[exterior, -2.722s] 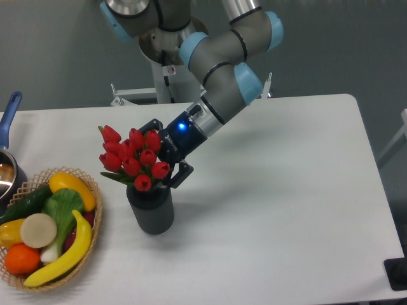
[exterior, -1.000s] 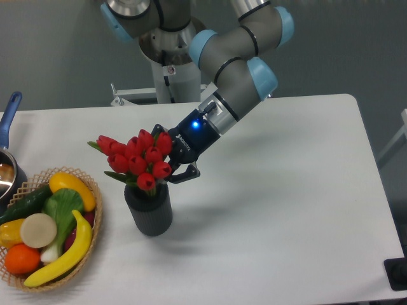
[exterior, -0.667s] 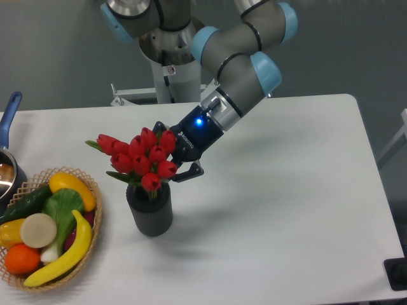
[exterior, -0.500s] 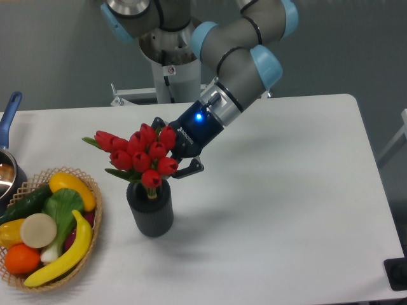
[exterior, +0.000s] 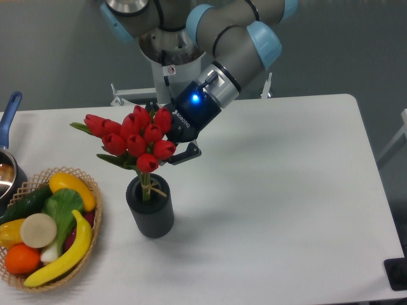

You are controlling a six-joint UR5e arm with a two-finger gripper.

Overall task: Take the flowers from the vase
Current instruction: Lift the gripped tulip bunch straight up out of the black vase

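Note:
The flowers, a bunch of red tulip buds with green leaves, hang above the vase. Their thin green stems, tied with string, still reach down into the vase's mouth. My gripper comes in from the upper right and is shut on the bunch just behind the buds; one dark finger shows at the right of the blooms, the other is hidden by them. The vase is dark grey, ribbed and upright on the white table.
A woven basket with bananas, an orange, a cucumber and other produce stands at the front left. A pot with a blue handle sits at the left edge. The robot's base column rises behind the table.
The gripper has risen and drawn the flowers upward and slightly left. The buds now stand well above the vase rim and the tied stems show.

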